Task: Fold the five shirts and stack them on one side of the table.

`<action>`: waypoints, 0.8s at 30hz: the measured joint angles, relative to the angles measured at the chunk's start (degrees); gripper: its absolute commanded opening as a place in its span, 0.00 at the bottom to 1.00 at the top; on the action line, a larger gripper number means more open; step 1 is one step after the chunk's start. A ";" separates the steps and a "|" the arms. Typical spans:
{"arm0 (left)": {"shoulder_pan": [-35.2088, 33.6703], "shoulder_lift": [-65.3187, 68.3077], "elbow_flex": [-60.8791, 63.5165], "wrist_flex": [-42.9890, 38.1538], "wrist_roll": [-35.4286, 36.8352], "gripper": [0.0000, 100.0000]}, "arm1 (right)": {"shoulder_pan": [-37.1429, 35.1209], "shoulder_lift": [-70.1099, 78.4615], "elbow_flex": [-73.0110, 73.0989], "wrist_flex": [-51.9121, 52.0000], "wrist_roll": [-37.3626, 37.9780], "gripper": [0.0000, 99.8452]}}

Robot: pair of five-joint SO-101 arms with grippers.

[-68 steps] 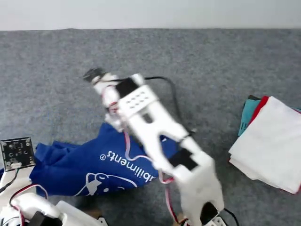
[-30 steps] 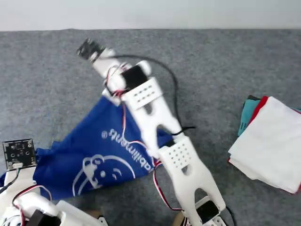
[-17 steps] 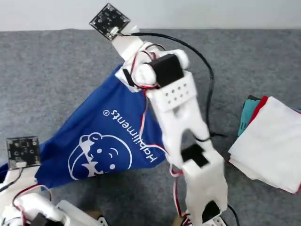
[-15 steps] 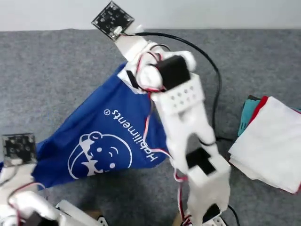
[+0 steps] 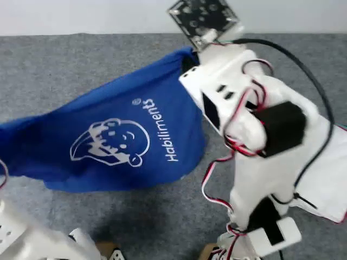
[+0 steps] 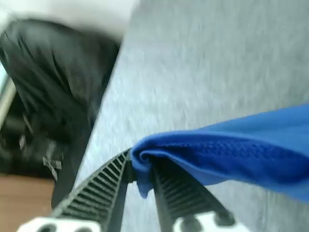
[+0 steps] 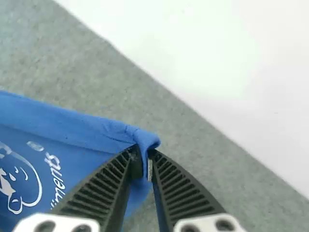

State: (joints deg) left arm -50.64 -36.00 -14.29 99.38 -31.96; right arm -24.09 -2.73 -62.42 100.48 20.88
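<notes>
A blue shirt (image 5: 124, 143) with a white print hangs stretched in the air between my two grippers, printed side toward the high camera. My right gripper (image 7: 144, 158) is shut on a bunched corner of the blue shirt (image 7: 72, 140), high above the grey table (image 7: 58, 67); in the high view that arm (image 5: 244, 119) towers at the right. My left gripper (image 6: 141, 166) is shut on the opposite corner of the blue shirt (image 6: 227, 150), off the table's left side. Part of the folded shirt stack, white on top (image 5: 331, 179), shows at the right behind the right arm.
Grey carpet-like cloth (image 5: 65, 59) covers the table, bare at the back left and in front of the shirt. A pale wall (image 5: 81, 16) runs along the far edge. Dark things and a wooden floor (image 6: 43, 106) lie beyond the table's left side.
The right arm has lifted its shirt corner up and to the right. The left arm has raised the other corner toward the left edge, so the shirt now hangs spread out off the table.
</notes>
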 measured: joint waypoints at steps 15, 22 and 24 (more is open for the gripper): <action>4.66 15.91 -39.21 0.00 11.69 0.00 | 6.33 -14.68 0.00 -0.62 -0.09 0.01; 4.48 21.01 -51.52 -1.32 12.04 0.00 | 11.78 -18.81 -0.09 -0.62 0.09 0.01; 5.01 21.19 -52.13 -3.16 12.04 0.00 | 12.92 -19.60 -0.09 -0.62 0.00 0.01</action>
State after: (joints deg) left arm -45.63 -14.81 -66.42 96.22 -19.91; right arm -11.16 -22.33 -62.51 99.87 20.88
